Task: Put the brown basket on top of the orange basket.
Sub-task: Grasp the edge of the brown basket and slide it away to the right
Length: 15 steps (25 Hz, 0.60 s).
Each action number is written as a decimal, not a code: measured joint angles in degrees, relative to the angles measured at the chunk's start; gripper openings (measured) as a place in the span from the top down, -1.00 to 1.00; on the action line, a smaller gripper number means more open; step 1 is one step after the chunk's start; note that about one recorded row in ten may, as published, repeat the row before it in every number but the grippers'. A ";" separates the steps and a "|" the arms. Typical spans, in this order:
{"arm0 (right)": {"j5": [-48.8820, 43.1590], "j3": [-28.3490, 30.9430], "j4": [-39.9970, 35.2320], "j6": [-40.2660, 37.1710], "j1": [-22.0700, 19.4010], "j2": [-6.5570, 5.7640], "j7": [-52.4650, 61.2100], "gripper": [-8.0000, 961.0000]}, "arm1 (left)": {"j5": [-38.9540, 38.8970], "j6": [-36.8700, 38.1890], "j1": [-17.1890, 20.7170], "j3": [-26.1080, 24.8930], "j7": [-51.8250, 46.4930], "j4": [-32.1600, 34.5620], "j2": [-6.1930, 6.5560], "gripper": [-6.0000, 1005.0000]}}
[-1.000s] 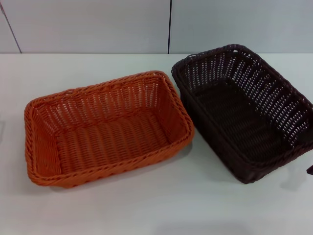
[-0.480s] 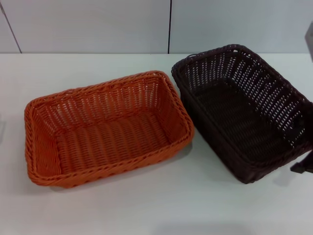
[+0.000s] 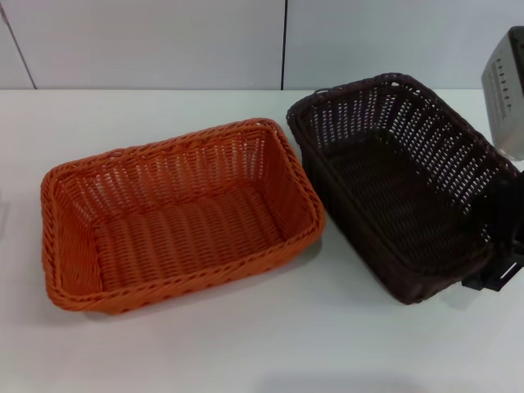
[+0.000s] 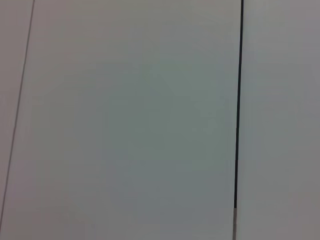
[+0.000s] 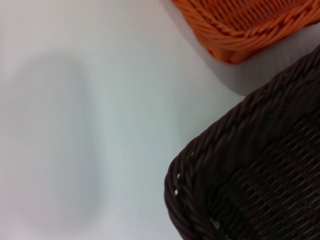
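The brown basket (image 3: 401,180) stands on the white table (image 3: 246,344) at the right, its near end angled toward me. The orange basket (image 3: 176,213) stands just left of it, the two rims almost touching. My right gripper (image 3: 499,260) reaches in from the right edge and is at the brown basket's near right corner, partly cut off by the frame. The right wrist view shows that basket's corner rim (image 5: 235,165) close up and a corner of the orange basket (image 5: 240,25) beyond it. My left gripper is out of view.
A pale panelled wall (image 3: 164,41) with a dark vertical seam (image 3: 284,41) runs behind the table. The left wrist view shows only wall panels (image 4: 130,120). Part of my right arm's housing (image 3: 508,90) hangs over the table's far right.
My right arm has come in from the right edge, and its gripper has moved up to the brown basket's near right corner. Neither basket has moved.
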 joint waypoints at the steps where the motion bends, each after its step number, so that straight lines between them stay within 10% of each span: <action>1: 0.00 0.00 0.00 0.00 0.00 0.00 0.00 -0.73 | 0.00 0.00 0.00 0.00 0.00 0.00 0.00 -0.55; 15: -0.43 -0.51 3.27 3.08 -0.18 0.85 -1.40 -0.73 | 0.01 -1.69 -0.55 -0.39 -1.00 0.32 0.28 -0.55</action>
